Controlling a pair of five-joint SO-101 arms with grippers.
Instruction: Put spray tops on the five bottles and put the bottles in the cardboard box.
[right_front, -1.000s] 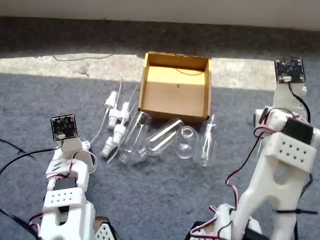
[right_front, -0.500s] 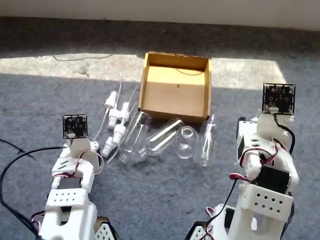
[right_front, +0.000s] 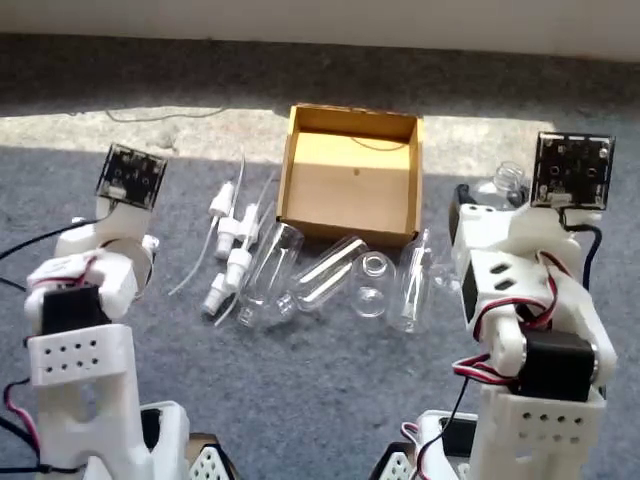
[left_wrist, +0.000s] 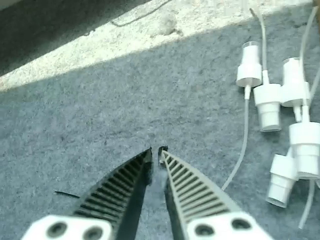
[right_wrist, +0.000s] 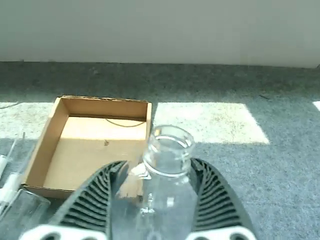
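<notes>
Two arms: the left arm (right_front: 85, 300) and the right arm (right_front: 530, 290) stand folded and tall at either side of the grey carpet (right_front: 330, 380), with the task's things between them.
Left gripper (left_wrist: 156, 151): points down at bare carpet beside the spray tops. Its jaws are closed almost tip to tip and hold nothing.
Right gripper (right_wrist: 159, 167): clamped around the body of one clear bottle (right_wrist: 167, 165), to the right of the cardboard box (right_front: 283, 180).
Held bottle's axis: in line with the fingers, with the open mouth pointing away from the wrist toward the far wall.
Loose bottles: three lie and one stands on the carpet in a row just in front of the box.
Their axes: the left bottle (right_front: 270, 262) and the second bottle (right_front: 325, 272) slant away from the box, necks toward the near left. The right bottle (right_front: 413, 280) runs front to back with its neck toward the box. The third bottle (right_front: 372, 283) stands upright.
Spray tops (left_wrist: 267, 105): five white ones with thin tubes, clustered left of the bottles.
Box: open.
</notes>
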